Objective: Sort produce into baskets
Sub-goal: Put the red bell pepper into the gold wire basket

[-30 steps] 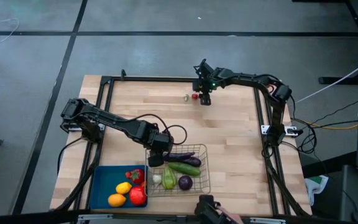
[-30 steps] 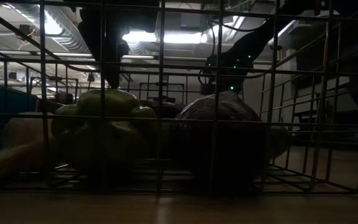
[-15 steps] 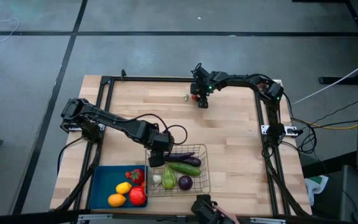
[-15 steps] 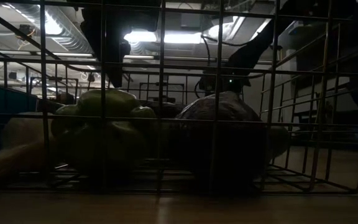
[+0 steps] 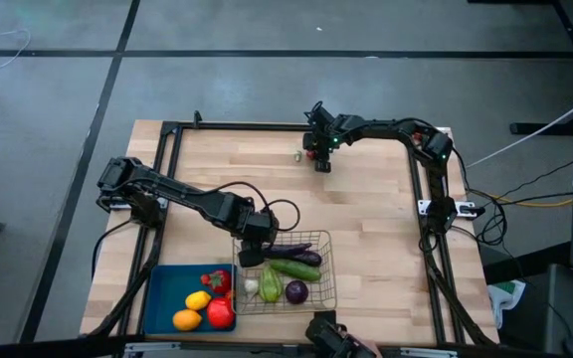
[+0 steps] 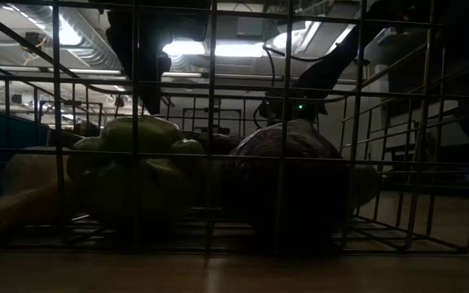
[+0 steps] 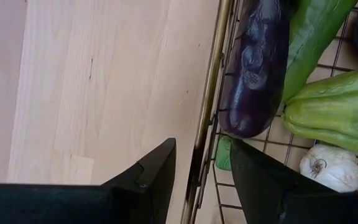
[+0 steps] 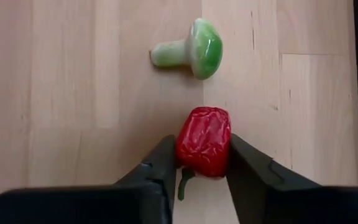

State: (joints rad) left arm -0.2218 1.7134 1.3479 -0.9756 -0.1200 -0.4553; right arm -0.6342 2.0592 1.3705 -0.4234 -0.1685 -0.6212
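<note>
Near edge first: the solid blue plastic tray [image 5: 162, 298] holds the yellow lemon [image 5: 198, 300], the orange [image 5: 187, 319] and a couple of red pieces. Right beside it, the bare metal wire-mesh basket [image 5: 328, 268] has the long purple eggplants [image 7: 257, 59], green cucumber [image 5: 294, 268], a pale green squash-looking thing [image 7: 337, 118], white garlic [image 7: 329, 167] and a round purple one [image 5: 295, 291].

The left gripper [image 7: 202, 171] sits at the basket's far-left corner, fingers open and straddling the rim wire, holding nothing.

Way at the far side of the table, the right gripper [image 8: 202, 163] has its fingers one on each side of the small red pepper [image 8: 204, 140], touching or very nearly so. I'd call it a pinch just going on. The little green-capped mushroom-shaped piece [image 8: 191, 50] lies just beyond it on the wood.

To do this grab well: squeeze across the pepper's body, not the stem, and confirm it's firm before lifting straight up, so the mushroom doesn't get nudged. Then it's a long carry to the blue tray, so keep well above the basket rim and the left arm.
</note>
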